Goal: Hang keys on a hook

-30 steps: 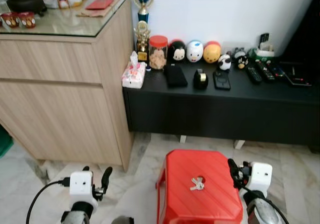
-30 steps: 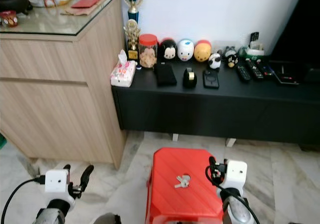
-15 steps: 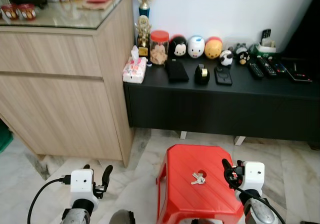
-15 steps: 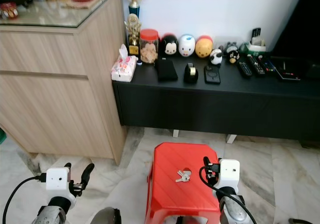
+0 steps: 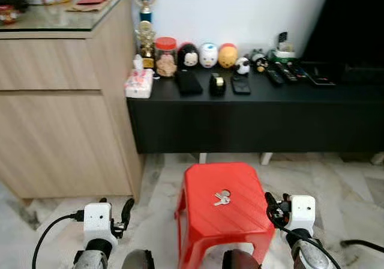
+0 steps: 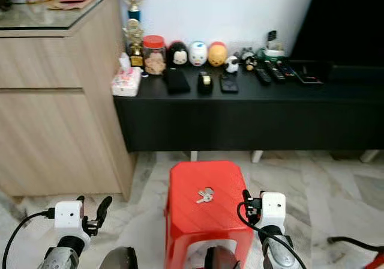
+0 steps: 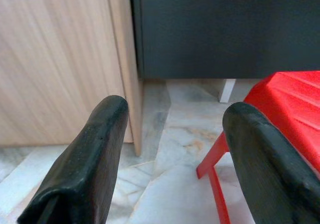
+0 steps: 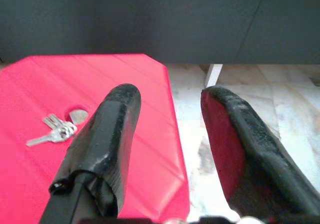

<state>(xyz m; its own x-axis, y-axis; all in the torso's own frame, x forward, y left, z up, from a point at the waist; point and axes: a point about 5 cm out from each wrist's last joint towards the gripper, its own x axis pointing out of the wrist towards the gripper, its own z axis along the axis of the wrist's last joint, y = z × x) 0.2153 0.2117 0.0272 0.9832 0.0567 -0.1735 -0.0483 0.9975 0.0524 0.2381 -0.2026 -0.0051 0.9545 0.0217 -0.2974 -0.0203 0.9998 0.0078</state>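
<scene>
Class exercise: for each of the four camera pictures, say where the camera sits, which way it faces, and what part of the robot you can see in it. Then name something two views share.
Left eye view: on the head, looking forward and down at the red stool, the keys and the black cabinet; both grippers low.
Right eye view: same head, same scene.
Left wrist view: along the open left gripper towards the wooden cupboard.
Right wrist view: along the open right gripper over the stool.
Shared: the keys, in eye and right wrist views.

You've got shiny metal keys on a glossy red plastic stool, matt wood-grain cabinet, polished marble floor, etc.
</scene>
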